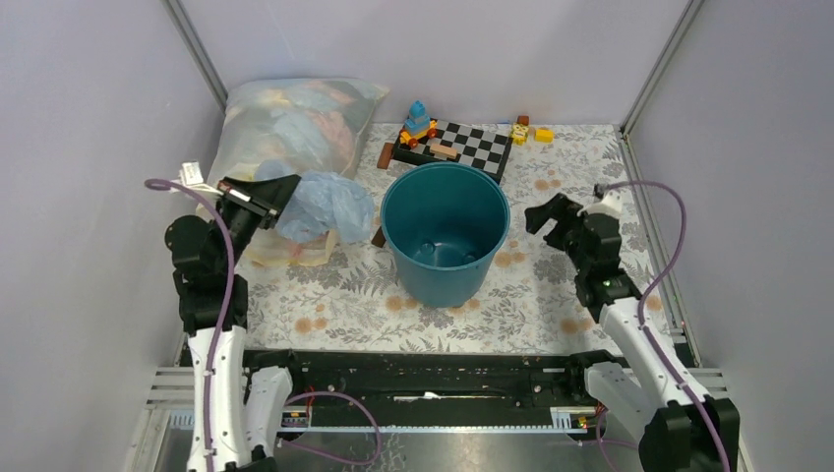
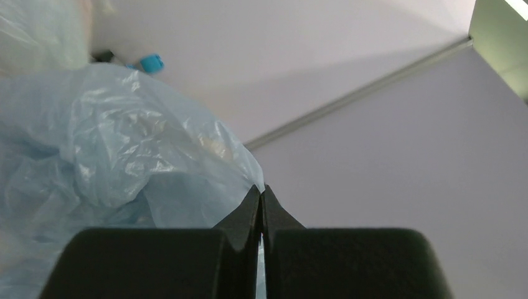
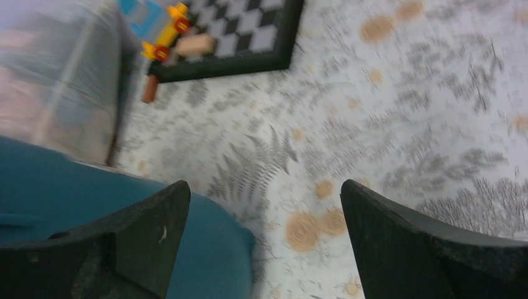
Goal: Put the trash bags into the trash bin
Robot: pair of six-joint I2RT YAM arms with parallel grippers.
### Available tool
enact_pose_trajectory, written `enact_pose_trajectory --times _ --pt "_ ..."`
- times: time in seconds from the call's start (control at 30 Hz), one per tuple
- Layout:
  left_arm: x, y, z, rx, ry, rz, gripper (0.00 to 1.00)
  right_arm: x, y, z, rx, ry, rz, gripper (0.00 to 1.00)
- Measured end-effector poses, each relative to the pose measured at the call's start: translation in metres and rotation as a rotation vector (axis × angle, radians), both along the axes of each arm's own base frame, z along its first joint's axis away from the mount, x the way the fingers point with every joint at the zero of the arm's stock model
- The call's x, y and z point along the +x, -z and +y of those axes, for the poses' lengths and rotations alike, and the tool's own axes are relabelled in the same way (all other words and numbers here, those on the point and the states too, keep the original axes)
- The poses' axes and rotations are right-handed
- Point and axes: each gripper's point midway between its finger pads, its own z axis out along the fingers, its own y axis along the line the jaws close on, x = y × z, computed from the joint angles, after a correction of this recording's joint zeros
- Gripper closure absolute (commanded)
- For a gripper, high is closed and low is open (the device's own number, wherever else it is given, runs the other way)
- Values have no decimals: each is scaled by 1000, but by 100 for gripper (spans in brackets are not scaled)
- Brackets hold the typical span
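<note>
The pale blue trash bag hangs crumpled just left of the teal trash bin, off the table. My left gripper is shut on its upper left edge. In the left wrist view the crinkly trash bag fills the left half, with film pinched between the closed tips of the left gripper. My right gripper stands open right of the trash bin, level with its rim. The right wrist view shows the right gripper spread wide, the trash bin wall by its left finger.
A large cloudy bag stuffed with items lies at the back left, behind the blue film. A checkerboard with toy blocks sits behind the bin. Small yellow pieces lie at the back right. A floral cloth covers the table.
</note>
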Motion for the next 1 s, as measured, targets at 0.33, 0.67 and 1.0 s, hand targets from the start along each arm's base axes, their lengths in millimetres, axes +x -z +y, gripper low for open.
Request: enact_pose_trajectory --times 0.33,0.67,1.0 --pt "10 30 -77 70 229 77 100 -2 -156 35 -60 -256 -115 16" --pt "11 41 -101 113 258 89 100 -32 -131 91 -96 -496 112 33" --pt "11 48 -109 153 261 86 100 -22 -94 102 -267 -458 313 92"
